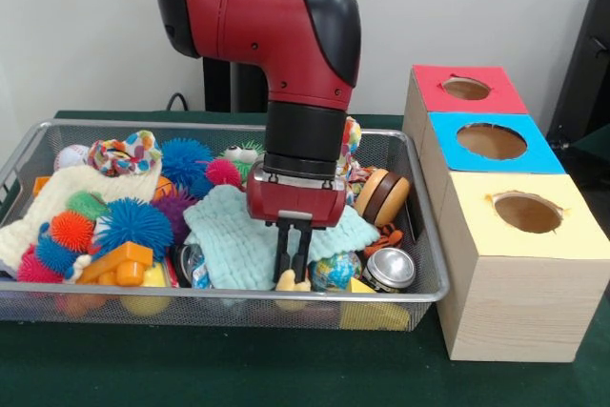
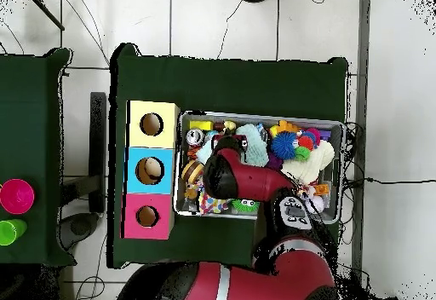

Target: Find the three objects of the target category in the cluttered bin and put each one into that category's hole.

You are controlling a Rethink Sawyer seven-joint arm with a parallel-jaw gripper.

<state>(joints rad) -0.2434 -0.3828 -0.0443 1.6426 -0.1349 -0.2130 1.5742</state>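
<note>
Front view, hand [image 1: 294,262] lowered into wire bin [image 1: 424,235], fingers nearly together, pinching pale yellow toy [image 1: 291,282] beside mint cloth [image 1: 233,235].

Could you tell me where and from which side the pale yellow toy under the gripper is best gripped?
Probably from straight above, across its rounded top. The yellow toy sits against the bin's camera-side wall, between the teal cloth and a globe ball, so only its top is exposed. The gripper is right above it, fingers pointing down.

Silver mesh bin [image 1: 29,154]; pale mint cloth [image 1: 233,235]; blue spiky ball [image 1: 136,223]; red-topped box [image 1: 431,92]; green table [image 1: 238,369].
</note>
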